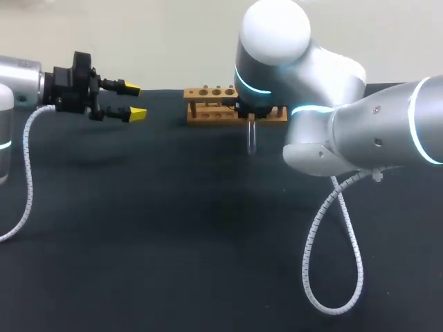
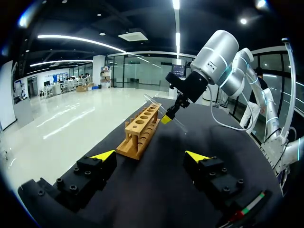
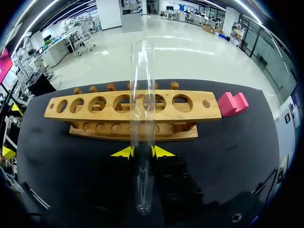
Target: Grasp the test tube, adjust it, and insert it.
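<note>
A clear glass test tube [image 3: 142, 95] is clamped between the yellow tips of my right gripper [image 3: 142, 152], which is shut on it. The tube points toward the wooden rack [image 3: 133, 111], across one of its middle holes. In the head view the tube [image 1: 252, 136] is held slanted below my right wrist, just in front of the rack [image 1: 208, 105]; the fingers are hidden by the arm. From the left wrist view, the right gripper [image 2: 167, 117] holds the tube [image 2: 180, 127] beside the rack's [image 2: 141, 127] far end. My left gripper [image 1: 133, 102] hovers open and empty, left of the rack.
A pink block [image 3: 232, 103] lies on the black table next to one end of the rack. My right arm's white cable [image 1: 332, 228] loops down over the table at the right. My left gripper [image 2: 151, 156] has bare tabletop ahead of it, up to the rack.
</note>
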`<state>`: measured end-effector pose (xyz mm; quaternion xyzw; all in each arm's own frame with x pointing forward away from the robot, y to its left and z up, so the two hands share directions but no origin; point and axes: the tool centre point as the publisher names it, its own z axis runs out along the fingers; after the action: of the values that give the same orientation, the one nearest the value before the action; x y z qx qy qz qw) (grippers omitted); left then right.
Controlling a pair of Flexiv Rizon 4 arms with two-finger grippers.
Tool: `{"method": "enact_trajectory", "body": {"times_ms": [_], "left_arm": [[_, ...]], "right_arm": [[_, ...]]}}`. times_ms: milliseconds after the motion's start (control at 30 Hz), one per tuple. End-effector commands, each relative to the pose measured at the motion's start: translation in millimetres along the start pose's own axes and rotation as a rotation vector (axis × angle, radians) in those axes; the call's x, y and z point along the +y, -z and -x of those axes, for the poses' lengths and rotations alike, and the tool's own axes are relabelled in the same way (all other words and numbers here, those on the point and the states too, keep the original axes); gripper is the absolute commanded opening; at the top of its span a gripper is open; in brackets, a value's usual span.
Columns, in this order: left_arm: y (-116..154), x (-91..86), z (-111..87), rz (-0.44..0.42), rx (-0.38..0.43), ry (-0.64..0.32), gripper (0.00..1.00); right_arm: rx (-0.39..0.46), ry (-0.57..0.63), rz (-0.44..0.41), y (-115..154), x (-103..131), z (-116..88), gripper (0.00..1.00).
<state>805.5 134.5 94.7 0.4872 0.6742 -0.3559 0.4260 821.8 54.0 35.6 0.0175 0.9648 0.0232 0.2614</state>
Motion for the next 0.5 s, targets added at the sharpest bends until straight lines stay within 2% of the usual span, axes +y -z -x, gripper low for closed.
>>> {"method": "enact_trajectory", "body": {"times_ms": [33, 500], "left_arm": [[0.7, -2.0, -1.2, 0.005, -0.004, -0.003, 1.0], [0.7, -2.0, -1.2, 0.005, -0.004, -0.003, 1.0]], "right_arm": [[0.008, -0.002, -0.005, -3.4, 2.5, 0.9, 0.0], [0.009, -0.035, -0.013, 3.1, 0.9, -5.8, 0.0]]}}
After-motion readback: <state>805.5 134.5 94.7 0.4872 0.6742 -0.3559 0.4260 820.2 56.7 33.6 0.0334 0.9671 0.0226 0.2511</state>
